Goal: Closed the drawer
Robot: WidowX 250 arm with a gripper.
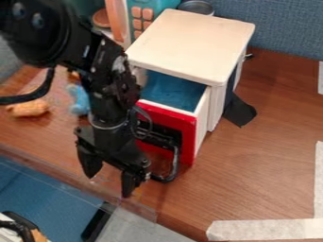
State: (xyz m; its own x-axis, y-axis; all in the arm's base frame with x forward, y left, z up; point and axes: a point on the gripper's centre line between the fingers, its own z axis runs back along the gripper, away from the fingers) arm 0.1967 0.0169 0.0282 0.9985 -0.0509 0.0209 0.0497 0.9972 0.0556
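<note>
- Gripper [110, 185] is hanging at 7 o'clock in the camera view, its two fingers standing wide apart with nothing between them; whether its side is touching the handle [176, 160], I am not able to tell.
- Drawer [189, 137] is sitting at 1 o'clock from the gripper, jutting well out of its cabinet [195, 40], red front outward and blue inside showing.
- For handling, the drawer is looking light and rigid, probably wood, and is likely sliding with mild friction; a crooked shove could be making it bind.
- For closing, the flat red front is offering the best contact: pushing near its middle, toward between 12 and 1 o'clock, is seeming wiser than gripping. The black handle is standing proud and could be catching a finger.
- The cabinet is looking light too, so a hard push could be shifting it.
- Black cloth [240, 112] is lying at 2 o'clock, beside the cabinet; a blue toy [79, 100] and an orange toy [28, 108] are resting toward 11 o'clock.
- Pale tape [265, 230] is running toward 4 o'clock, on the table [265, 160].
- No readable label is showing on the drawer.
</note>
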